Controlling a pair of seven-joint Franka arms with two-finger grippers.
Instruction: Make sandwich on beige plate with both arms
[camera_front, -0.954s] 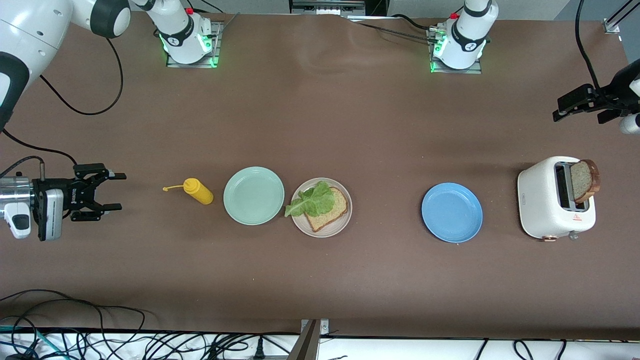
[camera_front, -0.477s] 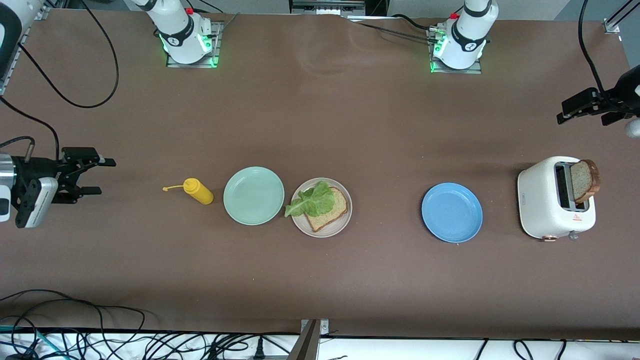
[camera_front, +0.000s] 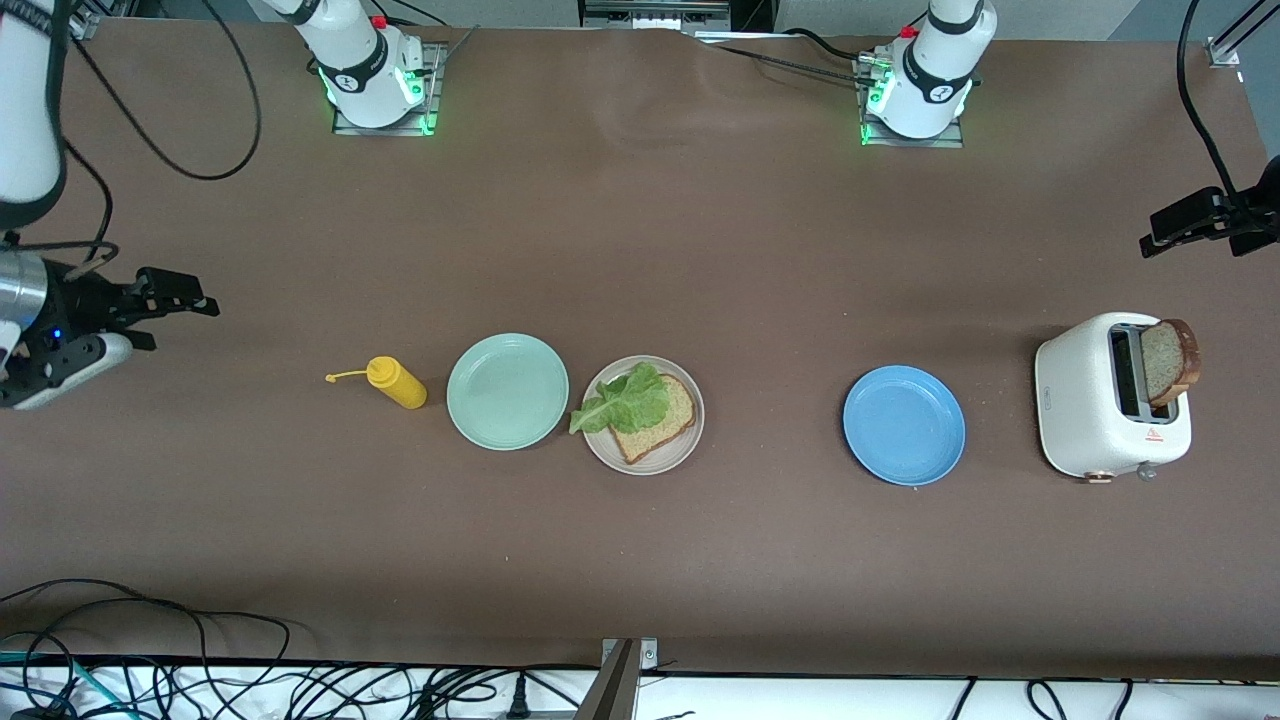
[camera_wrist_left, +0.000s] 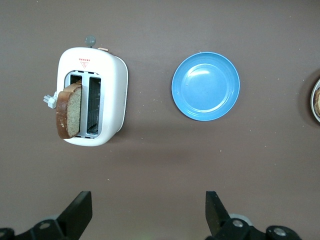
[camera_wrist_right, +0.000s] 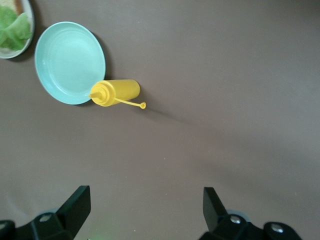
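While one bread slice (camera_front: 655, 418) topped with lettuce (camera_front: 625, 400) lies on the beige plate (camera_front: 681, 452) between the mint plate (camera_front: 507, 391) and blue plate (camera_front: 904, 425), another slice (camera_front: 1168, 360) stands in the toaster (camera_front: 1085, 395). The right gripper (camera_front: 180, 305) hangs over bare table at its arm's end, fingers apart and empty. The left gripper (camera_front: 1195, 222) hangs over table near the toaster, fingers apart too.

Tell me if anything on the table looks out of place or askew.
The bread slice leans out of the toaster slot instead of sitting upright, and the lettuce overhangs the beige plate rim toward the mint-green plate.
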